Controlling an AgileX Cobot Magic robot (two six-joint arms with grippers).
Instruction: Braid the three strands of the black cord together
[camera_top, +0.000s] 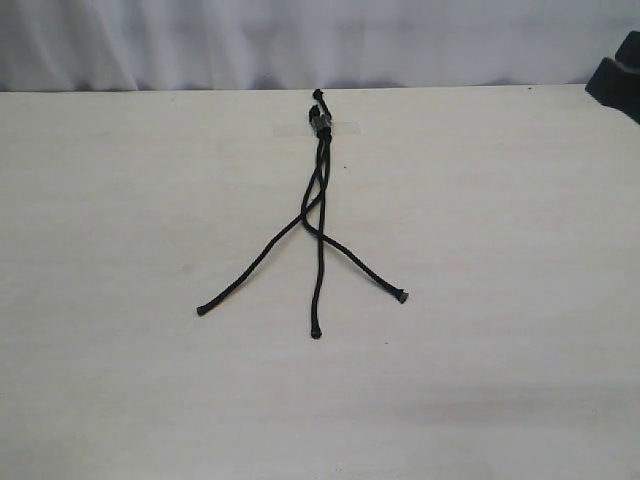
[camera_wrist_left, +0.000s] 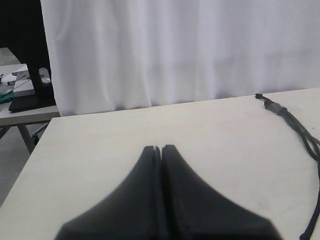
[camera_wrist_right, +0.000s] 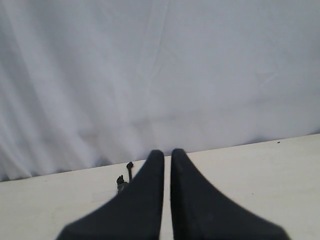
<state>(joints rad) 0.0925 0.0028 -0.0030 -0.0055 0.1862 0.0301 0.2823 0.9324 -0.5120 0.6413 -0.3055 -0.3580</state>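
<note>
Left gripper (camera_wrist_left: 158, 148), right gripper (camera_wrist_right: 167, 152) closed, empty

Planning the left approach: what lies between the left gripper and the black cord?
Left wrist view: only bare table between left gripper and black cord.

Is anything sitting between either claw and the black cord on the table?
Nothing visible does. Only bare table lies between the left claw and the black cord, and only table between the right claw and its knotted end.
</note>
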